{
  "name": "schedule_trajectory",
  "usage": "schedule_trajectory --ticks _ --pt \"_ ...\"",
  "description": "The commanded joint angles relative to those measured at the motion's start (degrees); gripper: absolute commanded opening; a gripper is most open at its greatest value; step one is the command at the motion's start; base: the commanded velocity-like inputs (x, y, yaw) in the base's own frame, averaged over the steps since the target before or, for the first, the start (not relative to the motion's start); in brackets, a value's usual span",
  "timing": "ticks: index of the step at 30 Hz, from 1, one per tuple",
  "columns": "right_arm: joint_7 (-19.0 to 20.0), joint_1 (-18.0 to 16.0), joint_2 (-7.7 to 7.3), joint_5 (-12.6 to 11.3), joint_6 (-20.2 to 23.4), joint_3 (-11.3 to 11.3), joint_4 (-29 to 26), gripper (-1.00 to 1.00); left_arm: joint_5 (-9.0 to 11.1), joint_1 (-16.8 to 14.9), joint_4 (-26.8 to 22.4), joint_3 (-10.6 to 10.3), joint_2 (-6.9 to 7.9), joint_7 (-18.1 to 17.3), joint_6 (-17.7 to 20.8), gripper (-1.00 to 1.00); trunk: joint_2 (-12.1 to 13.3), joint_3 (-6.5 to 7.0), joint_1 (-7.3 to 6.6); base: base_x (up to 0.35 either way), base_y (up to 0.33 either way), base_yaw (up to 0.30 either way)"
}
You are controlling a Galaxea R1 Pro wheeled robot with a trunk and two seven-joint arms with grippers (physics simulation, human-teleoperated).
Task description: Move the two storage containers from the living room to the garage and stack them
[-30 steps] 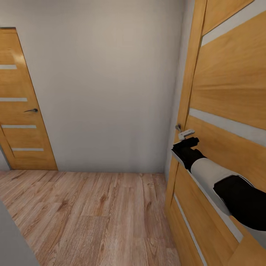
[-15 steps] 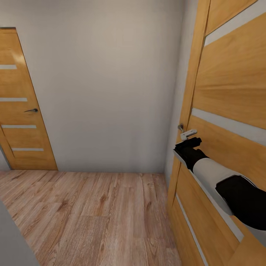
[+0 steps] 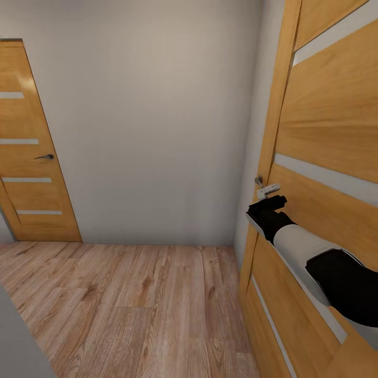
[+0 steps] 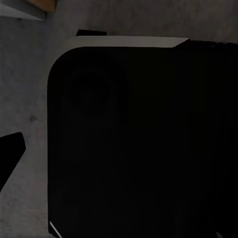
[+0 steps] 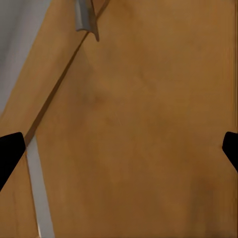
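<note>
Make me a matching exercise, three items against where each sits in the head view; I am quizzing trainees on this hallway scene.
Things:
1. closed door
2. right pincer
3. wood-plank floor

Places:
A. along the bottom, under the pale wall
B. far left, with a dark lever handle
C. at the right, close against the near door just below its handle

Pairs: 1-B, 2-C, 3-A

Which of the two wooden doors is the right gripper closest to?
The near door at the view's right: the right gripper is at its handle. The far door stands across the hallway.
</note>
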Motion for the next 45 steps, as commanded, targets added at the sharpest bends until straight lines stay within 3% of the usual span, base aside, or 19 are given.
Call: schedule_trajectory --ticks 1,4,6,7,8,14,17,21,26,28,29,32,34,36,40,41,45 --pt "-0.8 0.0 0.00 -0.6 0.5 0.5 -0.1 1.00 0.4 0.0 0.0 0.0 -0.01 0.0 -0.1 1.00 0.0 -0.06 0.00 0.000 0.000 0.000" --pt "-2.0 0.0 0.90 -0.6 0.7 0.5 -0.2 1.00 0.4 0.0 0.0 0.1 -0.01 0.0 -0.1 1.00 0.0 -0.06 0.00 0.000 0.000 0.000" --pt "-3.0 0.0 2.59 -0.6 0.7 0.5 -0.1 1.00 0.4 0.0 0.0 0.1 -0.01 0.0 -0.1 1.00 0.0 -0.06 0.00 0.000 0.000 0.000" --pt "-3.7 0.0 4.17 -0.6 0.8 0.4 -0.1 1.00 0.4 0.0 0.0 0.1 -0.01 0.0 -0.1 1.00 0.0 -0.06 0.00 0.000 0.000 0.000" --pt "-3.9 0.0 4.72 -0.6 0.8 0.4 -0.1 1.00 0.4 0.0 0.0 0.1 -0.01 0.0 -0.1 1.00 0.0 -0.06 0.00 0.000 0.000 0.000" --pt "-4.3 0.0 11.49 -0.8 0.6 0.0 -0.1 1.00 0.4 0.0 0.0 0.1 -0.01 0.0 -0.1 1.00 0.0 -0.06 0.00 0.000 0.000 0.000" --pt "-3.9 0.5 11.75 -1.1 0.2 0.0 0.0 1.00 0.4 0.0 0.0 0.1 -0.01 0.0 -0.1 1.00 0.0 -0.06 0.00 0.000 0.000 0.000" --pt "-3.2 3.2 11.75 -3.8 -0.5 0.1 0.1 1.00 0.4 0.0 0.0 0.1 -0.01 0.0 -0.1 1.00 0.0 -0.06 0.00 0.000 0.000 0.000" --pt "1.6 6.4 11.75 -5.1 -3.0 0.0 -0.1 1.00 0.4 0.0 0.0 0.1 -0.01 0.0 -0.1 1.00 0.0 -0.06 0.00 0.000 0.000 0.000" --pt "8.9 10.1 11.75 -5.2 -4.4 0.0 0.0 1.00 0.4 0.0 0.0 0.1 -0.01 0.0 -0.1 1.00 0.0 -0.06 0.00 0.000 0.000 0.000" --pt "10.2 11.0 11.75 -5.2 -4.7 0.0 0.0 1.00 0.4 0.0 0.0 0.1 -0.01 0.0 -0.1 1.00 0.0 -0.06 0.00 0.000 0.000 0.000" --pt "17.6 17.9 11.75 -5.3 -7.9 0.0 0.2 1.00 0.4 0.0 0.0 0.1 -0.01 0.0 -0.1 1.00 0.0 -0.06 0.00 0.000 0.000 0.000" --pt "19.6 21.4 11.75 -5.3 -9.8 0.0 0.3 1.00 0.4 0.0 0.0 0.1 -0.01 0.0 -0.1 1.00 0.0 -0.06 0.00 0.000 0.000 0.000" --pt "22.0 28.3 11.75 -5.1 -14.8 0.0 1.4 1.00 0.4 0.0 0.0 0.1 -0.01 0.0 -0.1 1.00 0.0 -0.06 0.00 0.000 0.000 0.000" --pt "23.1 33.3 11.75 -4.9 -20.0 0.1 5.3 1.00 0.4 0.0 0.0 0.1 -0.01 0.0 -0.1 1.00 0.0 -0.06 0.00 0.000 0.000 0.000" --pt "24.4 35.6 11.75 -4.8 -23.9 0.1 9.3 1.00 0.4 0.0 0.0 0.1 -0.01 0.0 -0.1 1.00 0.0 -0.06 0.00 0.000 0.000 0.000" --pt "29.0 37.6 11.75 -4.9 -29.2 0.1 13.9 1.00 0.4 0.0 0.0 0.1 -0.01 0.0 -0.1 1.00 0.0 -0.06 0.00 0.000 0.000 0.000"
